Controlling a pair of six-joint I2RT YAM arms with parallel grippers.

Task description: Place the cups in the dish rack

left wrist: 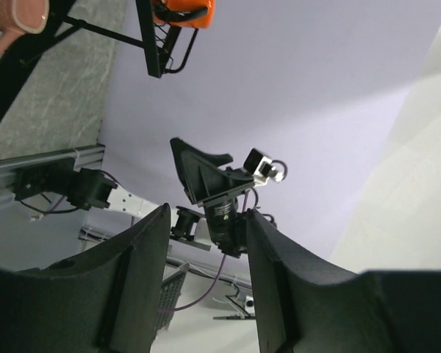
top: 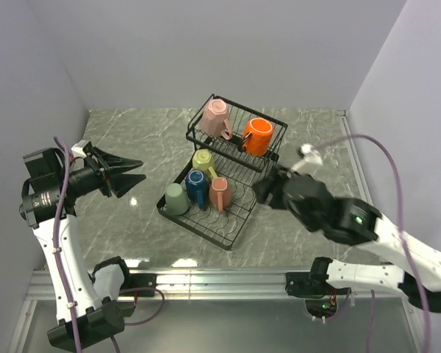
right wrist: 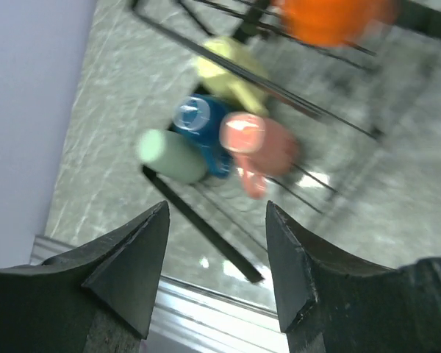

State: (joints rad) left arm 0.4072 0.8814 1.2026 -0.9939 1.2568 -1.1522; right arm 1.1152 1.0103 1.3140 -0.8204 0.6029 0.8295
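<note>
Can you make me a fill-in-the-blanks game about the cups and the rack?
1. In the dish rack, the raised basket holds the pink cup and the ____ cup.
2. The flat tray section holds ____ cups.
3. The left end effector and the right end effector both have their fingers ____, with nothing held.
Missing words: orange, four, open.

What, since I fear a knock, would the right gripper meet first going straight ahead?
Probably the salmon cup, standing in the dish rack nearest the open right gripper; its height over the cup is unclear.
</note>
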